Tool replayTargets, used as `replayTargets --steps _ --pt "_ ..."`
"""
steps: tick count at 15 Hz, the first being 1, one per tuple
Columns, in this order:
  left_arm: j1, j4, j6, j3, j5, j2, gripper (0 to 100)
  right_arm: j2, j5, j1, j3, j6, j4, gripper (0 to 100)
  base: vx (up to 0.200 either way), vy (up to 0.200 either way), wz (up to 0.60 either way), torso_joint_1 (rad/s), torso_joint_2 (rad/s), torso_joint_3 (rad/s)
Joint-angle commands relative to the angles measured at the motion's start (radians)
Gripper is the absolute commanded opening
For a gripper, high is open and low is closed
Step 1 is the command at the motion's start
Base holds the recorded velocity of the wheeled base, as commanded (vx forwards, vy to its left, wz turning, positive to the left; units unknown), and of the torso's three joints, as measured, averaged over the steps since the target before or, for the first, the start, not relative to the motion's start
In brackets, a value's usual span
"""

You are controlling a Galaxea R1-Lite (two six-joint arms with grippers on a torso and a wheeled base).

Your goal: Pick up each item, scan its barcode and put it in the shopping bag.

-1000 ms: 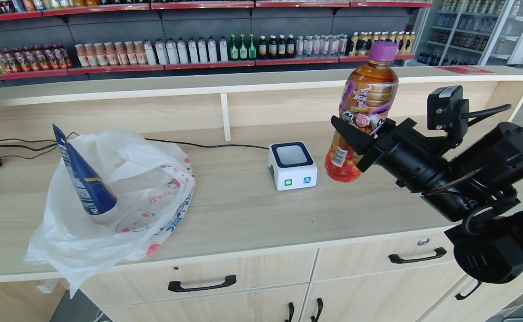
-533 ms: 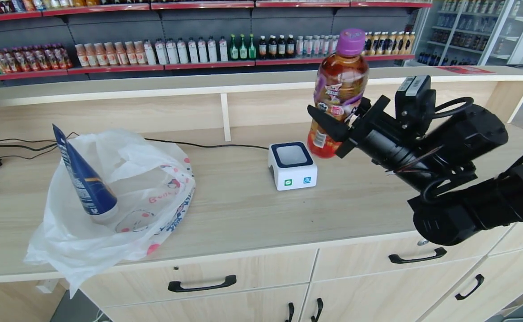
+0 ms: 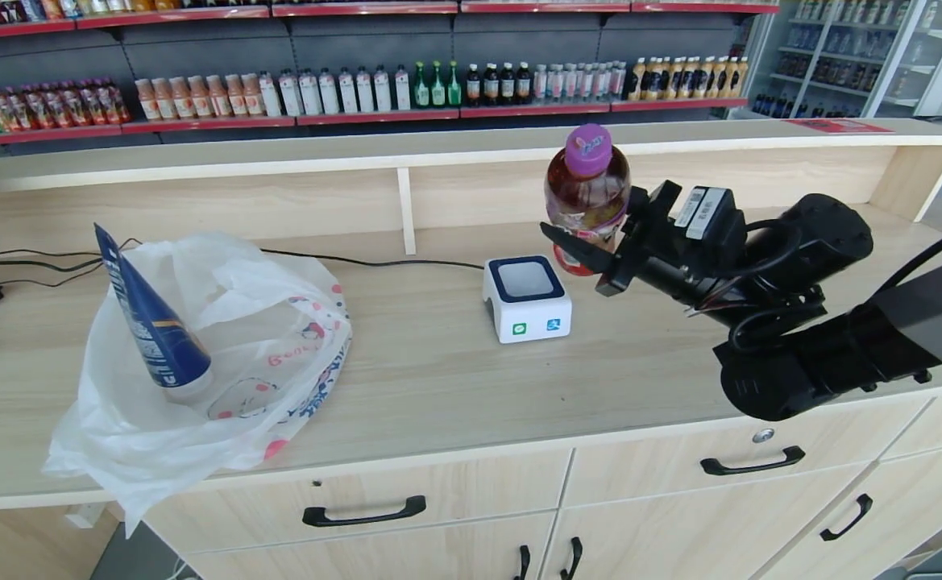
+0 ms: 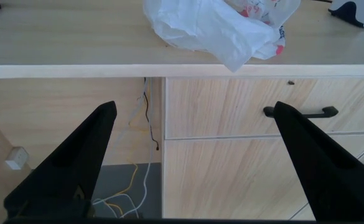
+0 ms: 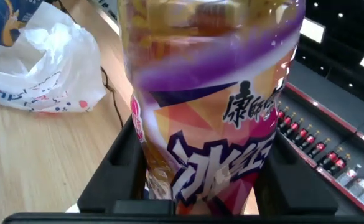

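Observation:
My right gripper (image 3: 595, 250) is shut on a tea bottle (image 3: 586, 191) with a purple cap, its cap tipped toward the camera. It hangs just right of and behind the white barcode scanner (image 3: 525, 299) on the counter. The right wrist view has the bottle (image 5: 213, 99) close up between the black fingers (image 5: 116, 168). A white shopping bag (image 3: 221, 354) lies at the counter's left with a blue tube (image 3: 148, 314) standing in it. My left gripper (image 4: 194, 162) is open below the counter's front edge, facing the drawers, with the bag (image 4: 219, 25) hanging over the edge above it.
A black cable (image 3: 358, 262) runs along the counter from the scanner to the left. A raised wooden ledge (image 3: 406, 153) backs the counter, with shelves of bottles (image 3: 358, 89) behind. Drawers with black handles (image 3: 364, 511) sit below the front edge.
My right arm has carried the bottle left toward the scanner, tilting it so its cap now points toward the camera. The bag and tube have not moved.

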Motion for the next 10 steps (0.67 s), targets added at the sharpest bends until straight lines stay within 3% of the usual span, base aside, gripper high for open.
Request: replayTargets --steps 1,4,8,10 --pt "0.000 0.000 0.000 0.000 0.000 0.000 100 0.008 -0.023 -0.018 -0.004 -0.018 0.000 0 0.000 0.000 0.00 0.000 0.00 0.000" --pt "0.000 0.000 0.000 0.000 0.000 0.000 100 -0.007 -0.179 -0.047 -0.006 0.050 0.000 0 0.000 0.000 0.00 0.000 0.00 0.000" --pt "0.000 0.000 0.002 0.000 0.000 0.000 100 -0.032 -0.236 -0.046 0.016 0.121 0.000 0 0.000 0.000 0.00 0.000 0.00 0.000" --pt "0.000 0.000 0.002 0.000 0.000 0.000 100 -0.063 -0.481 -0.032 0.036 0.298 0.000 0 0.000 0.000 0.00 0.000 0.00 0.000"
